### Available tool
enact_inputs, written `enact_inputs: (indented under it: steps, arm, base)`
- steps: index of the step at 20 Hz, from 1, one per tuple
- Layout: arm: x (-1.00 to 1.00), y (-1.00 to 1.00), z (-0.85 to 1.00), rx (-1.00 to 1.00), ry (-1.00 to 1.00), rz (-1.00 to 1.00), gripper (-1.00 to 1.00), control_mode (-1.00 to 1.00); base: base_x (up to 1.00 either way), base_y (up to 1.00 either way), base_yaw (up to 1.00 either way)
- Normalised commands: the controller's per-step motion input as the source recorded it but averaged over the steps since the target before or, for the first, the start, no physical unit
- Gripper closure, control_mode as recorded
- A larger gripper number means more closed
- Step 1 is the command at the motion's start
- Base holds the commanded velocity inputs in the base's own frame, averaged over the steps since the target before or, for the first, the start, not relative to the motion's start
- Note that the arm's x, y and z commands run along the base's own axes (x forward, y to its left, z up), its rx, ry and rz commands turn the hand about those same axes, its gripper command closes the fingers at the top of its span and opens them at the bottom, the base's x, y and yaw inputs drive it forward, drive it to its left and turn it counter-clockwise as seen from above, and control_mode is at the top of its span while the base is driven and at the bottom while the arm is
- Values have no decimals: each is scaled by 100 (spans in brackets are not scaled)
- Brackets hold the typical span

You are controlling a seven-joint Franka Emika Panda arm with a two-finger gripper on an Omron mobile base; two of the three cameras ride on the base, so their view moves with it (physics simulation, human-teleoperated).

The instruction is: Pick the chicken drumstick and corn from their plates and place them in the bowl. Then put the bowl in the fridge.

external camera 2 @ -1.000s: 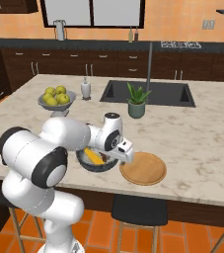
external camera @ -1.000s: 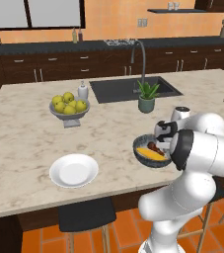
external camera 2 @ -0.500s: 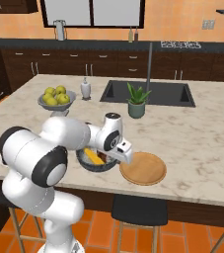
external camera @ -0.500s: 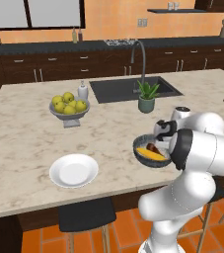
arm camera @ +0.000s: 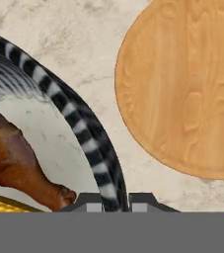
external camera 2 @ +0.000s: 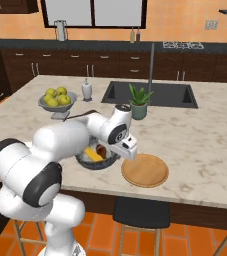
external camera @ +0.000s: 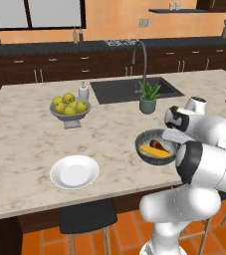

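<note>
Gripper [arm camera: 115, 201] closed narrow on the rim of the bowl [external camera: 145, 149], near counter edge. Chicken drumstick [arm camera: 15, 168] and corn [external camera: 154, 151] inside, touching. Wooden plate [external camera 2: 145, 170] just right; white plate [external camera: 74, 172] well left. Bowl possibly lifted; unclear.

Fruit bowl [external camera: 69, 112] — potted plant [external camera: 148, 97] — sink [external camera: 129, 89]

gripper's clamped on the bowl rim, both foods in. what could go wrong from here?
1. The gripper pinches the bowl by one thin edge of its rim, so the bowl may tilt or slip when lifted.
2. The chicken drumstick and corn lie loose inside; a tilt could roll them out.
3. The wooden plate sits close beside the bowl and could get nudged on a low sideways move.
</note>
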Motion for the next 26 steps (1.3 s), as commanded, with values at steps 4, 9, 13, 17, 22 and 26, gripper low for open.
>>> enact_inputs:
  steps: [4,9,13,17,22,26]
  arm:
    - [-40,0,91,2,0,-6,100,-100]
    - [-88,7,63,3,1,-15,100,-100]
    - [-82,60,42,4,0,-34,100,-100]
    - [-85,90,17,2,-3,-19,100,-100]
    - [-95,63,1,0,-4,-10,100,-100]
    - [-66,18,-3,1,-1,-4,100,-100]
  base:
    - [0,0,0]
    - [0,0,0]
    - [0,0,0]
    - [0,0,0]
    - [0,0,0]
    - [0,0,0]
